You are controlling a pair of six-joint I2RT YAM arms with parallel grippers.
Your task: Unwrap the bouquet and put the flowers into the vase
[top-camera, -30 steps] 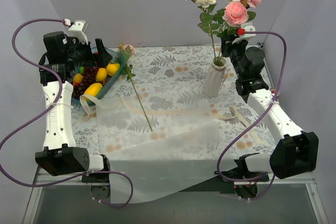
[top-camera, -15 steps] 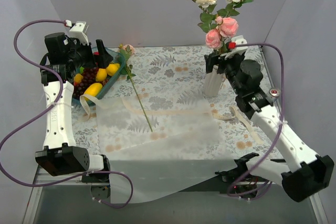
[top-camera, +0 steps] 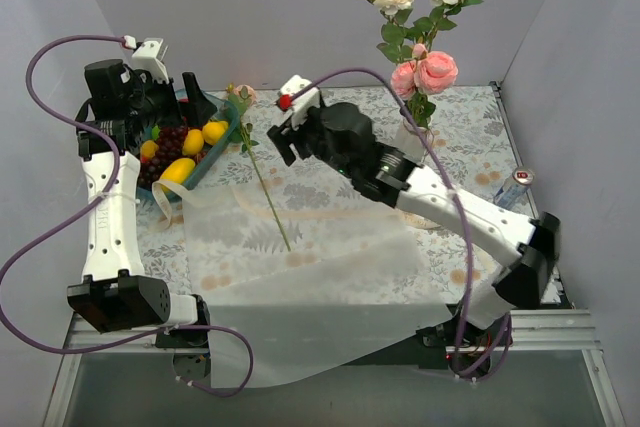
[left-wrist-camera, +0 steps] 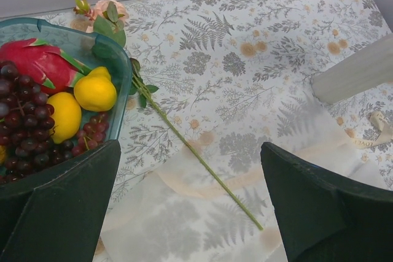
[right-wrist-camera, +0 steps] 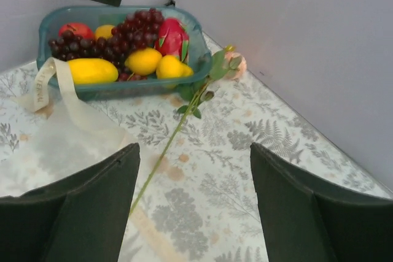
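In the left wrist view the vase (left-wrist-camera: 356,77) is cut by the right edge, so its upper part does not show; from above, the right arm (top-camera: 470,212) covers its lower part. The top edge there cuts the highest bud of the flowers (top-camera: 425,72).

Bright, soft, even light fills the white enclosure, leaving only faint, diffuse shadows on the tablecloth (top-camera: 465,127) beneath the arms. The left wrist view is crisp on the cloth, the right one soft and blurred, and the dark fingers (left-wrist-camera: 58,213) along their bottom edges look underexposed and slightly blurred.
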